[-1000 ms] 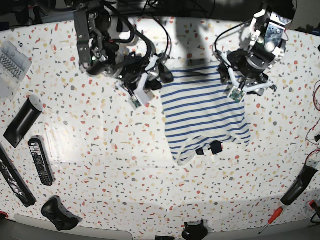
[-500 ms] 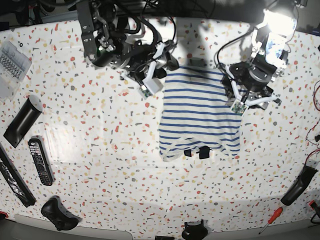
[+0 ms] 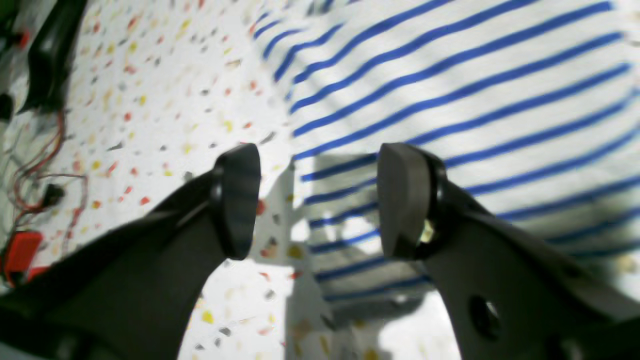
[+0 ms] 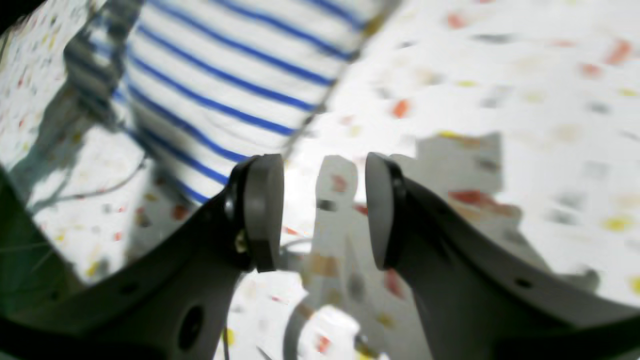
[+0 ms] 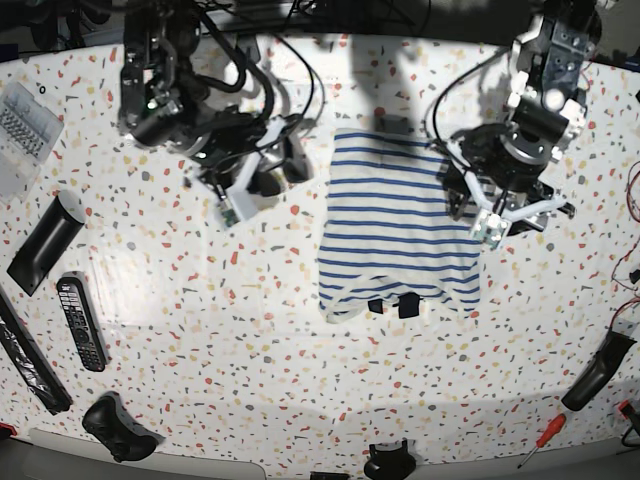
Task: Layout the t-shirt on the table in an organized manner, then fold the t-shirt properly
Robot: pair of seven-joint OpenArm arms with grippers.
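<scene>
The striped t-shirt [image 5: 395, 225] lies flat on the speckled table [image 5: 250, 330], its near hem a little rumpled, with two small dark patches showing there. My left gripper [image 3: 320, 200] hovers open over the shirt's right edge, one finger above the cloth and the other above bare table, with nothing between them. In the base view the left gripper [image 5: 462, 198] sits at the shirt's right side. My right gripper [image 4: 322, 210] is open and empty above bare table, and the t-shirt [image 4: 225, 75] lies beyond it. From the base, the right gripper [image 5: 283, 165] is left of the shirt, apart from it.
A remote [image 5: 80, 322], a long black case [image 5: 45, 240] and a clear box [image 5: 22, 125] lie at the left. A game controller [image 5: 115, 425] sits near the front left. A red screwdriver [image 5: 545, 435] and a black handle [image 5: 597, 370] lie at the right, by loose wires [image 3: 45, 170].
The shirt went from slanted to lying straight and flat. My right arm has drawn away to the left of it. The left arm has risen by the shirt's right edge.
</scene>
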